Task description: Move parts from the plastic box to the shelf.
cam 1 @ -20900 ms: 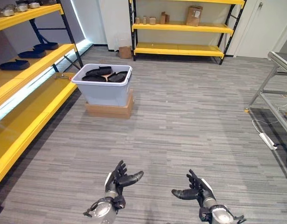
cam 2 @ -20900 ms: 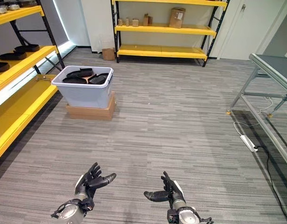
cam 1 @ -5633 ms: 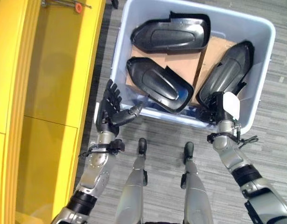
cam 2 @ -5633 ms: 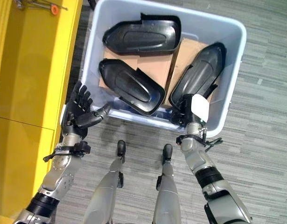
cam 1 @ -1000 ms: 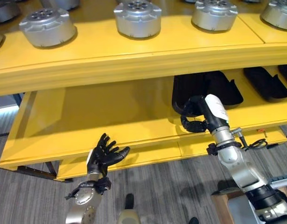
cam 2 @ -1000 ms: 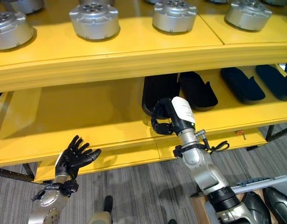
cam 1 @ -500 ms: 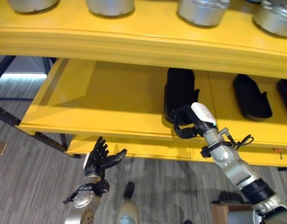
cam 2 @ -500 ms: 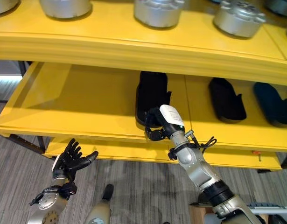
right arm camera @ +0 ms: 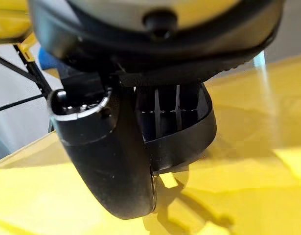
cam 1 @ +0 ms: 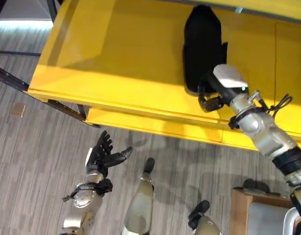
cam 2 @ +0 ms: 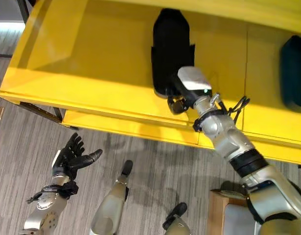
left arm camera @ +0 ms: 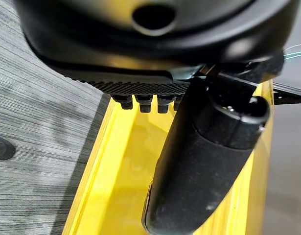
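Part: black moulded part (cam 1: 201, 46) is held just above the yellow shelf (cam 1: 116, 54), near its front edge.
Long axis: runs front edge to back.
Right hand (cam 1: 216, 93): fingers curled round the part's near end.
Left hand (cam 1: 104, 155): fingers spread, holding nothing, over grey striped floor (cam 1: 37, 161).

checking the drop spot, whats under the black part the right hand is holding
The black part is held just above the yellow shelf, its near end gripped by the right hand. The shelf surface directly beneath it is hidden, so anything under it cannot be seen.
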You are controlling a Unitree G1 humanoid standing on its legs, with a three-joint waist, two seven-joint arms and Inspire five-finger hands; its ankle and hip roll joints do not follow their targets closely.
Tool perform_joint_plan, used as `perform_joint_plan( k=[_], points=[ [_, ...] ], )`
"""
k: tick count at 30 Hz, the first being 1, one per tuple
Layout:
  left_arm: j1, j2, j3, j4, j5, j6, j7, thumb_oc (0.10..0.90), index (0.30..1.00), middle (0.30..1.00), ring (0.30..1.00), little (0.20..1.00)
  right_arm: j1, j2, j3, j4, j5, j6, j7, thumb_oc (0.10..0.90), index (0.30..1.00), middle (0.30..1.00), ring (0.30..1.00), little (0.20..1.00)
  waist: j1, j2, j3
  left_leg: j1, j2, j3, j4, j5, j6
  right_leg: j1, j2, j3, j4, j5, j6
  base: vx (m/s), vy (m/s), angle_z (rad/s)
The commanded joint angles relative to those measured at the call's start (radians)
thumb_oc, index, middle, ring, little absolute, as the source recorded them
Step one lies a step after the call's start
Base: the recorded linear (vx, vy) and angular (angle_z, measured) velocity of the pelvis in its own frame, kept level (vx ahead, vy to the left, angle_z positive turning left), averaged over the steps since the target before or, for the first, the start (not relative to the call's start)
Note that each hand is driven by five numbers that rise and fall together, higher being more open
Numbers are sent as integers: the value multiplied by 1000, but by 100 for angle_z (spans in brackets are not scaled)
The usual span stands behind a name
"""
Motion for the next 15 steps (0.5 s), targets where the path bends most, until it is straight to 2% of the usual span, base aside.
perform_joint_plan(
  k=[1, 9, 15],
  points=[
    [-5, 62, 21, -109, -5, -110, -3, 900, 1000, 1000, 1000, 1000, -140, -64, 29, -77, 20, -38, -78, 400, 300, 300, 300, 300, -21, -18, -61, 35, 31, 75, 18, -57, 43, 38, 26, 37, 106, -50, -68, -22, -28, -4],
    [-24, 66, 16, -113, -5, -111, 0, 900, 1000, 1000, 1000, 1000, -118, -148, -3, -102, 40, -43, -81, 400, 300, 300, 300, 300, -44, -13, -43, 27, 33, 76, 29, -64, 43, 20, 23, 46, 130, -70, -76, 0, 0, 0],
    [-25, 70, 22, -115, -4, -112, 3, 900, 1000, 1000, 1000, 1000, -103, -169, -15, -99, 48, -45, -80, 400, 300, 300, 300, 300, -55, -15, -38, 31, 33, 78, 25, -66, 43, 17, 25, 54, 125, -68, -75, 0, -8, -3]
  ],
)
